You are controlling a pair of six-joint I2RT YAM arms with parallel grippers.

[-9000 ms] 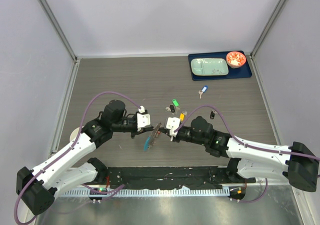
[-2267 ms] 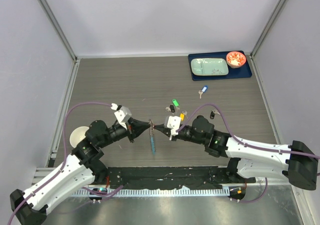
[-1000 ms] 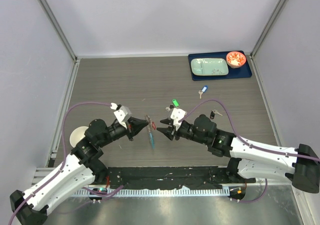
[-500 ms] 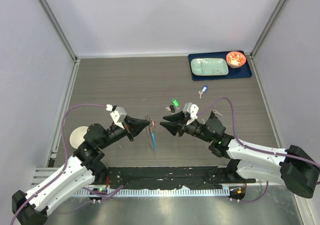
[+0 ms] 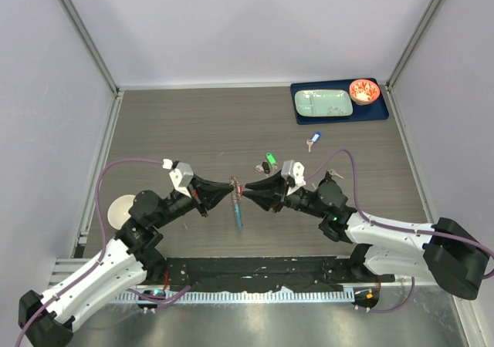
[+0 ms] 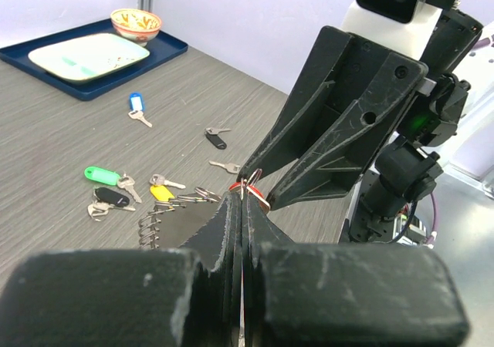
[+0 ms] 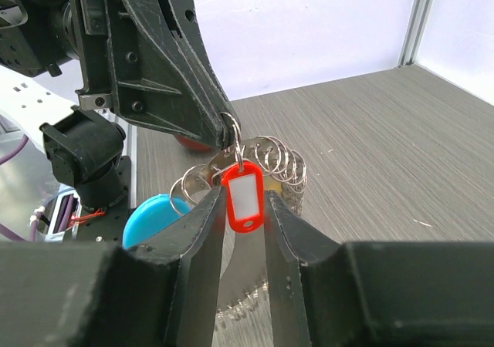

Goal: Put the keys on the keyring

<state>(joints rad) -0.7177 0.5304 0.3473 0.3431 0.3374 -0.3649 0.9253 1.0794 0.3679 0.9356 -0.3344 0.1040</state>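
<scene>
Found the keyring (image 5: pixel 238 208) hanging between the two end effector tips, above the middle of the worktop (image 5: pixel 193 123). Noted the left end effector (image 7: pixel 225 122) pinched shut on a thin wire loop at the keyring's top. Saw a red-tagged key (image 7: pixel 243 197) dangling from that loop, set between the fingers (image 7: pixel 284 247) of the right end effector (image 7: pixel 241 193), which is closing toward both edges of the tag. Logged the blue crescent (image 7: pixel 154 214) and a coil of small rings just behind and below the tag. Logged loose keys (image 6: pixel 100 175) lying on the worktop beyond, well apart from both tips. Cannot make out any blade under the red tag. Cannot tell whether the crescent's lower end touches the worktop.
</scene>
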